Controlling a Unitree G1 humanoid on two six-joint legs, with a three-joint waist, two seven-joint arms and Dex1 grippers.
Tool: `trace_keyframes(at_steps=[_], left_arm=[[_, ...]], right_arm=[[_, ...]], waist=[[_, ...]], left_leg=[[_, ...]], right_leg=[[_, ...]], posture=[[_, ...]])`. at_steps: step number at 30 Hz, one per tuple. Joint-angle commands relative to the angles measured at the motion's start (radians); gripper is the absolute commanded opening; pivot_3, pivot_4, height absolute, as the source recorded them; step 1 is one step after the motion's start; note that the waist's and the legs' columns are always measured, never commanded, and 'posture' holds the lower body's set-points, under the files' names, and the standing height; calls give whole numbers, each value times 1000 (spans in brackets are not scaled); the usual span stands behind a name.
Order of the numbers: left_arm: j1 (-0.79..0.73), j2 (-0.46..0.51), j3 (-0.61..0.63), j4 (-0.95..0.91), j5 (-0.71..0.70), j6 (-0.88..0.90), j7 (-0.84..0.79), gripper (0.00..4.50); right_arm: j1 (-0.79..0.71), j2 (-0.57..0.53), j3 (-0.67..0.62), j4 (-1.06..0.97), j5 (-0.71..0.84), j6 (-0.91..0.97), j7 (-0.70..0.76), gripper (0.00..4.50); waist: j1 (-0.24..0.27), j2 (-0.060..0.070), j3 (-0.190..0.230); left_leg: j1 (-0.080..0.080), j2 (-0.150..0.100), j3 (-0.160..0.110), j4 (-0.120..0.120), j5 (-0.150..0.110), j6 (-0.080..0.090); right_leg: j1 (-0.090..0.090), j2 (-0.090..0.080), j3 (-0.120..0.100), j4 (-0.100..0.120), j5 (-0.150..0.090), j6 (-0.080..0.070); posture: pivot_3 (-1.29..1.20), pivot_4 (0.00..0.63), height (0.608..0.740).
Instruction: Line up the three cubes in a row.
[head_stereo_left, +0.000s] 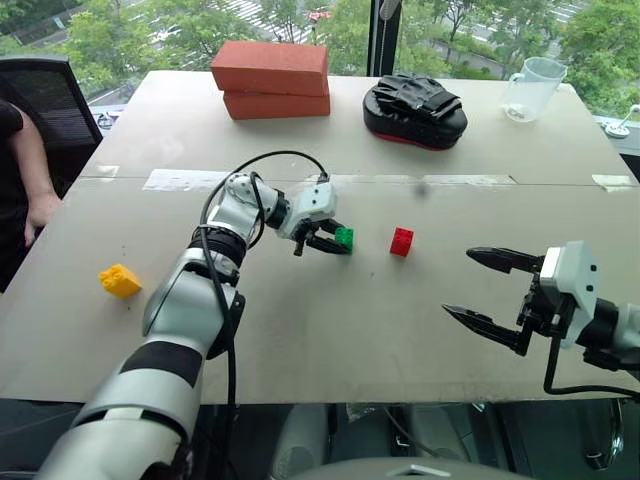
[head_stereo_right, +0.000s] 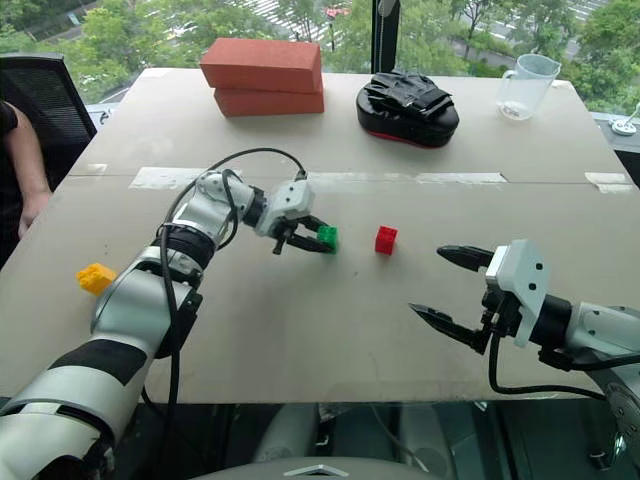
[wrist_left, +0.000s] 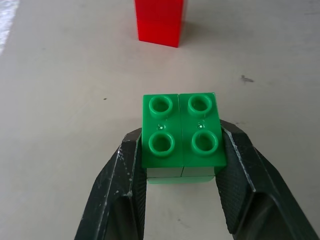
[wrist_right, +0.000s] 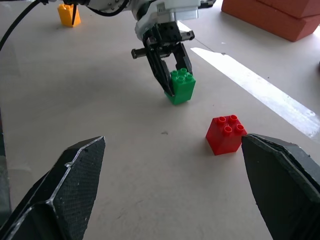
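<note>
- Head views: I've got the left gripper (head_stereo_left: 338, 240) clamped on the green cube (head_stereo_left: 345, 237) at table centre. Red cube (head_stereo_left: 401, 241) sits near it at 3 o'clock; yellow cube (head_stereo_left: 120, 281) is well apart at 8 o'clock.
- Left wrist: green cube pinched between both fingers (wrist_left: 120, 185), studs up, red cube dead ahead at 12 o'clock.
- Right wrist: right gripper (wrist_right: 175, 185) jaws spread wide, holding nothing. Left arm is nearer; I'd set green down beside red.

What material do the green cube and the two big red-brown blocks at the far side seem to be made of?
Green cube: likely molded plastic, glossy; the round studs on top catch highlights, and the edges are crisp. Red-brown blocks: look like clay brick or a foam imitation, matte and slightly grainy, without shine; which one is unclear.
</note>
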Motion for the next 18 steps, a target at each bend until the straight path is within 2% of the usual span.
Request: trace_keyframes(at_steps=[1,15,18], left_arm=[[-36,-2,29,17,18,-18,25,1268],[-39,-21,71,38,49,-10,12,1268],[-38,-18,87,32,38,-2,-10,2681]], right_arm=[[3,-13,-40,-41,18,-3,-15,4500],[12,-28,-32,-26,10,-13,-3,4500],[8,-31,-28,-17,8,-19,1,4500]], waist=[[0,0,0],[1,0,0],[0,0,0]], left_leg=[[0,0,0,0,0,0],[-1,-1,-3,1,0,0],[-1,-1,-3,1,0,0]], right_leg=[[0,0,0,0,0,0],[0,0,-3,0,0,0],[0,0,-3,0,0,0]], posture=[[0,150,740],[0,150,740],[0,150,740]])
